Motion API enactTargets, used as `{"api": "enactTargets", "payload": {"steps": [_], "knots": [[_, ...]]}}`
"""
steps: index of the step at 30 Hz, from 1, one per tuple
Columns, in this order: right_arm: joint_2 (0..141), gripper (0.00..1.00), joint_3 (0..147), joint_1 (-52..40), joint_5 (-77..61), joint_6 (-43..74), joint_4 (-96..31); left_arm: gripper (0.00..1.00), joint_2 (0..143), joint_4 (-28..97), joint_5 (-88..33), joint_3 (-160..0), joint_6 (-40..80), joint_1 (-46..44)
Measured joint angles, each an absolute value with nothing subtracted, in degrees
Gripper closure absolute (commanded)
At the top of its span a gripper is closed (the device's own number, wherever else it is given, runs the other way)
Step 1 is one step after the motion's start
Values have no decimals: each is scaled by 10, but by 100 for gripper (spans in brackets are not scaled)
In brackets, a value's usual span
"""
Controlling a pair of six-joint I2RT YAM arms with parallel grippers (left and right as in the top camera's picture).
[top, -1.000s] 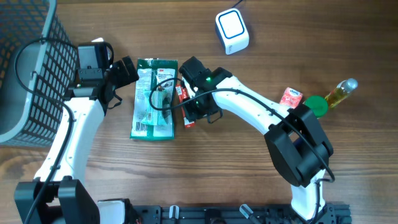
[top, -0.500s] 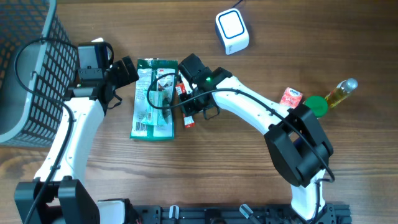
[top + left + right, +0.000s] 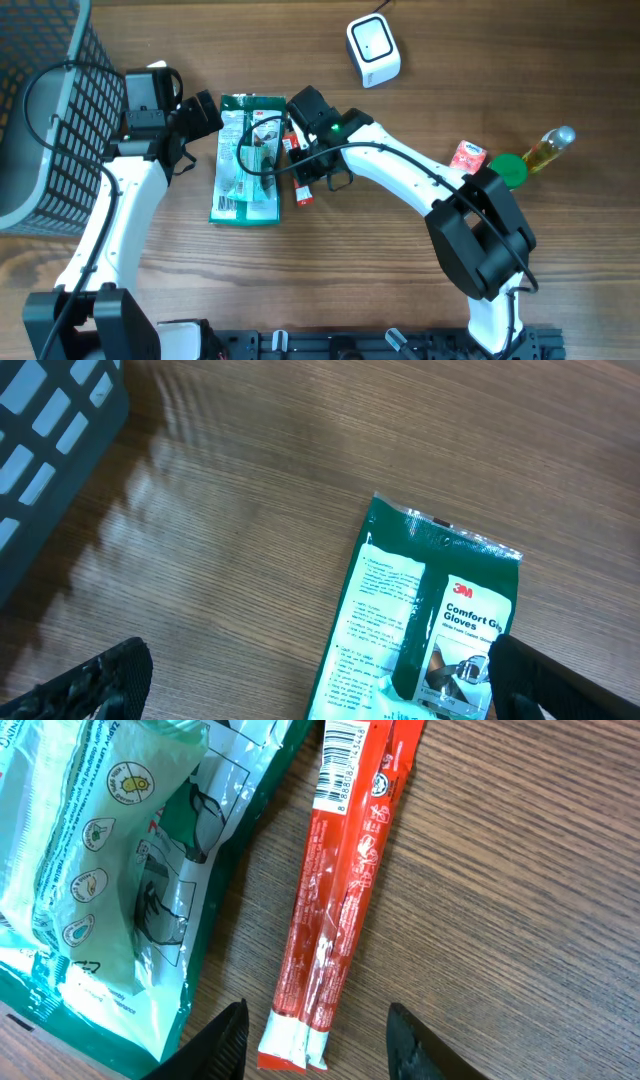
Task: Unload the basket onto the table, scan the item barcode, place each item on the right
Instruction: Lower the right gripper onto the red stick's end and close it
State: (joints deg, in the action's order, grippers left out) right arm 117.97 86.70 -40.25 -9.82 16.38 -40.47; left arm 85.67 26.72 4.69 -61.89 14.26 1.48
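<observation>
One slim red foil stick packet (image 3: pixel 335 890) lies flat on the wooden desk (image 3: pixel 520 920), barcode up, just beside the green glove pack (image 3: pixel 120 850). The right pincer (image 3: pixel 318 1038) hangs spread astride its lower end, pinching nothing; the left pincer (image 3: pixel 325 685) gapes empty. This looks like the pickup step: descend, close, then carry the packet to the white cube scanner (image 3: pixel 373 50).
</observation>
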Motion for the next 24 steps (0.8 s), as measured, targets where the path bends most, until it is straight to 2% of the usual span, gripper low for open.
{"api": "enactTargets", "payload": {"steps": [5,24], "knots": [[1180,61,844,-402,-97,166,-401,0,857,267,47,-619,143,15],[1180,64,801,-403,-127,206,-370,0,857,267,47,-619,143,15]]}}
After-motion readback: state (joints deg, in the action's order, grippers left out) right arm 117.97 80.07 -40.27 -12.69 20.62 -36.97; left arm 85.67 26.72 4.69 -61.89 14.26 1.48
